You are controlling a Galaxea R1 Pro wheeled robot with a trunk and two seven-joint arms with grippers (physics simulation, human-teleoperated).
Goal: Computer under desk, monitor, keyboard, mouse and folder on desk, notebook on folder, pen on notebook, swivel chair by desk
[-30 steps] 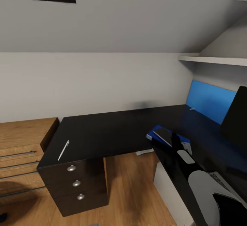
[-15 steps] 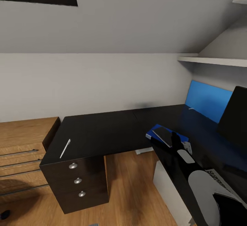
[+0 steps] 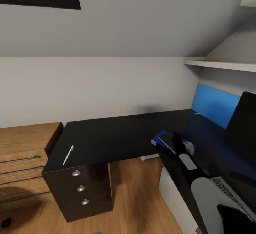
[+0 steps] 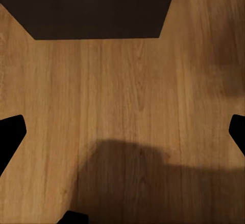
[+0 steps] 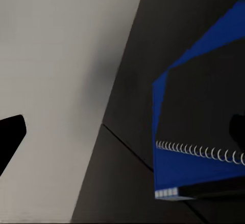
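— What is sitting on the black counter [image 3: 117, 134]?
— The white pen [image 3: 67, 155] is lying near its left edge, above the drawers. The blue folder [image 3: 160, 138] is resting at the inner corner, carrying the dark notebook [image 3: 167, 141].
— And further right?
— The monitor [image 3: 241, 122] is standing there, with the keyboard [image 3: 227, 189] lying in front.

Black desk [image 3: 106, 134], blue folder [image 3: 160, 135], white pen [image 3: 67, 155]

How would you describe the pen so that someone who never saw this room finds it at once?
Start at the long black desk and follow it to the end above the drawers with round silver knobs, beside the wooden chest. Near that front edge lies the pen, alone on the dark top: a slim white stick, far from the blue folder and dark notebook.
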